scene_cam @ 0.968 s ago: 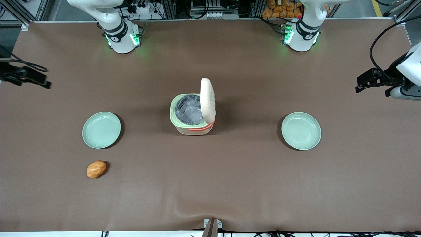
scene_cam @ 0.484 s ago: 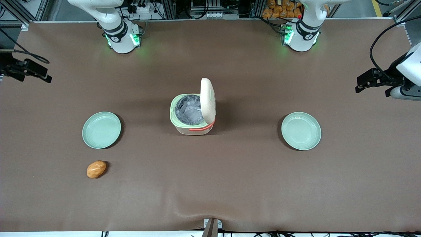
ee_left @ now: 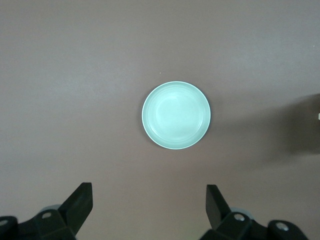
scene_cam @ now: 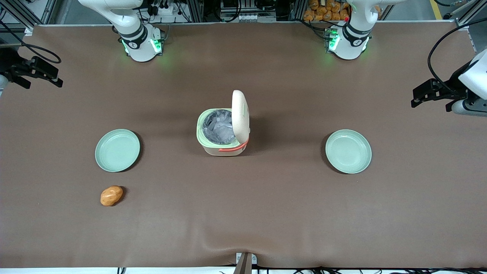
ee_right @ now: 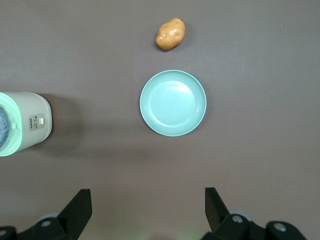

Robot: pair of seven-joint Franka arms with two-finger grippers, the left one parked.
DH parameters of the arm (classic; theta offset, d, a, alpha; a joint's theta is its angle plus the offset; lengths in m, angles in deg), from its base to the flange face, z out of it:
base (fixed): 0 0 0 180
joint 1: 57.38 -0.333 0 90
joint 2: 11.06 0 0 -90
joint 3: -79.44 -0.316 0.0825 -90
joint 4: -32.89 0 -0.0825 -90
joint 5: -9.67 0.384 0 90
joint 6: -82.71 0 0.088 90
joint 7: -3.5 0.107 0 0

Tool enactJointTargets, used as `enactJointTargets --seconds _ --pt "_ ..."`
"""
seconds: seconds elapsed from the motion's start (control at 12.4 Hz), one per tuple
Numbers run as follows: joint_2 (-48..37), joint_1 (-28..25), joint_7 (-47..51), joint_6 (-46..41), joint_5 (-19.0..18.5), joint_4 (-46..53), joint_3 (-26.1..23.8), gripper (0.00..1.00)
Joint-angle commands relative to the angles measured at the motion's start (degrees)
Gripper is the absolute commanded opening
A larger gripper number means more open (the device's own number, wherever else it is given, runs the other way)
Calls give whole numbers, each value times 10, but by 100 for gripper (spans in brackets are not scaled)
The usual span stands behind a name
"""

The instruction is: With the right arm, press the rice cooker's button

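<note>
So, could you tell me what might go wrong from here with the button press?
1. The rice cooker has its lid up already, so a further press may do nothing visible.
2. The open gripper hangs at the working arm's end of the table, far from the cooker; a low sweep might clip the mint plate.
3. A hard sideways push could slide the cooker.
</note>
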Motion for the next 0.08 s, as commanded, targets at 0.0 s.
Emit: enactJointTargets --seconds 0.0 --pt "-8 1 -12 2 -5 0 -1 100"
